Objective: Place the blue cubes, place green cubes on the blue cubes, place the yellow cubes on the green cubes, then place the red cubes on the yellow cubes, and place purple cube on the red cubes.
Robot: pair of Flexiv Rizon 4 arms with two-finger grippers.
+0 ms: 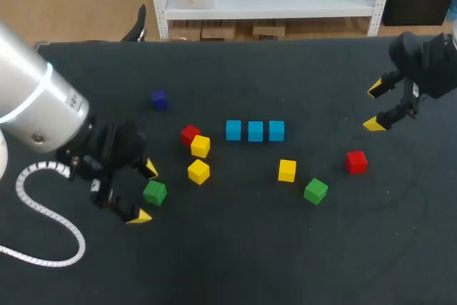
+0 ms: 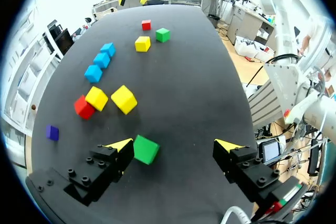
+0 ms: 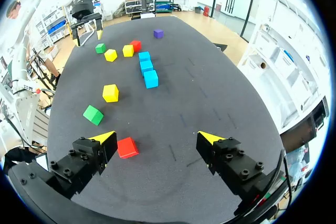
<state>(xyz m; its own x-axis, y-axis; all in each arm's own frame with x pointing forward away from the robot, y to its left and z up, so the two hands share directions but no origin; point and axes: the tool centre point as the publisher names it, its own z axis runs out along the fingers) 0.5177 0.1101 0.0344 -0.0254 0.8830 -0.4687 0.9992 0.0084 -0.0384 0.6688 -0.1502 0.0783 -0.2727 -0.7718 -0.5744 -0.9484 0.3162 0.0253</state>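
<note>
Three blue cubes [image 1: 255,131] stand in a row at mid-table. My left gripper [image 1: 145,193] is open, and a green cube [image 1: 154,192] lies on the table below its fingertips. In the left wrist view that green cube [image 2: 145,149] lies close to one fingertip [image 2: 121,145] and well apart from the other. My right gripper [image 1: 374,107] hangs open at the far right with nothing in it. A red cube [image 1: 356,161] lies on the table nearer the front, seen beside one finger in the right wrist view [image 3: 127,147]. A second green cube [image 1: 315,191] and a yellow cube [image 1: 287,170] lie in front of the blue row.
A purple cube [image 1: 159,100] sits alone at the back left. Another red cube [image 1: 189,134] and two yellow cubes [image 1: 201,146] [image 1: 198,171] cluster left of the blue row. A white cable [image 1: 43,241] loops on the table at the front left.
</note>
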